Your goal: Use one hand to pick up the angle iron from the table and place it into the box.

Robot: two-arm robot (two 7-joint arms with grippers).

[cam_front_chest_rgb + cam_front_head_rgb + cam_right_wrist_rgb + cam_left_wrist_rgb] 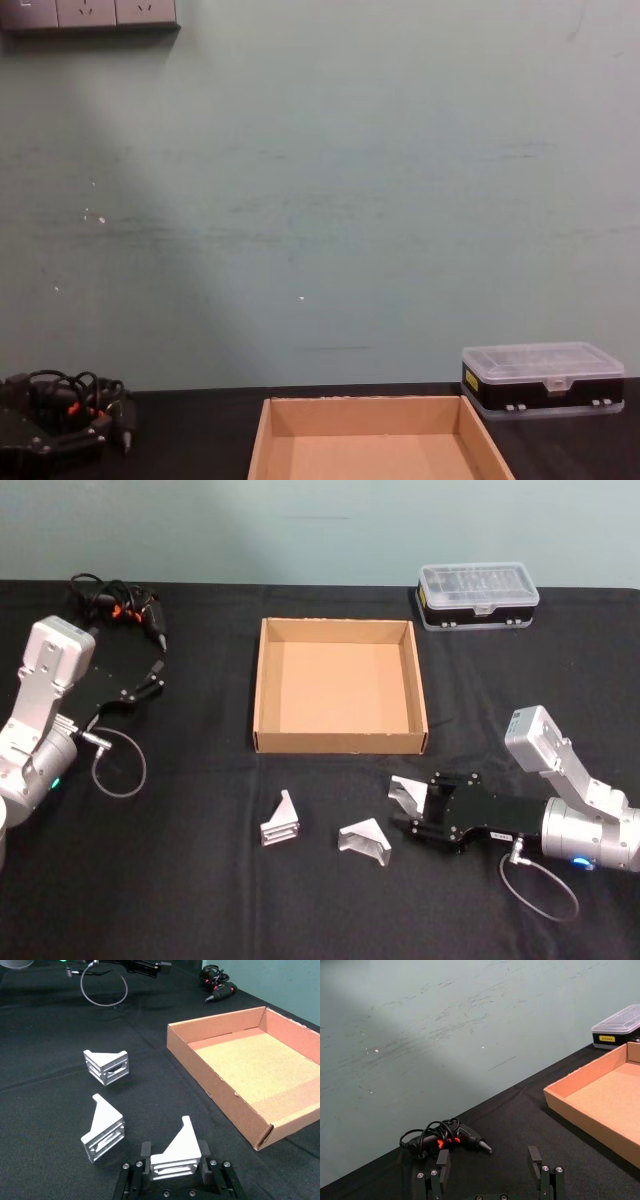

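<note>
Silver-grey boxy arms (pixel 562 768), black grippers.
Detail: right gripper (pixel 410 805) has white label (pixel 497 836), screwed finger mounts; left gripper (pixel 158 676) matches; grey cable loop (pixel 540 890) per wrist.

The black table (pixel 200 900) carries a cardboard box (pixel 340 742), a left angle iron (pixel 282 821), middle angle iron (pixel 365 841) and right angle iron (pixel 407 792), a plastic case (pixel 478 595) and a corded tool (pixel 125 605).

Upright angle iron (pixel 176 1160) between right fingers (pixel 205 1150)

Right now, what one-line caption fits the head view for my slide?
Right gripper straddles one angle iron on the table near the box; left gripper open and idle.
</note>
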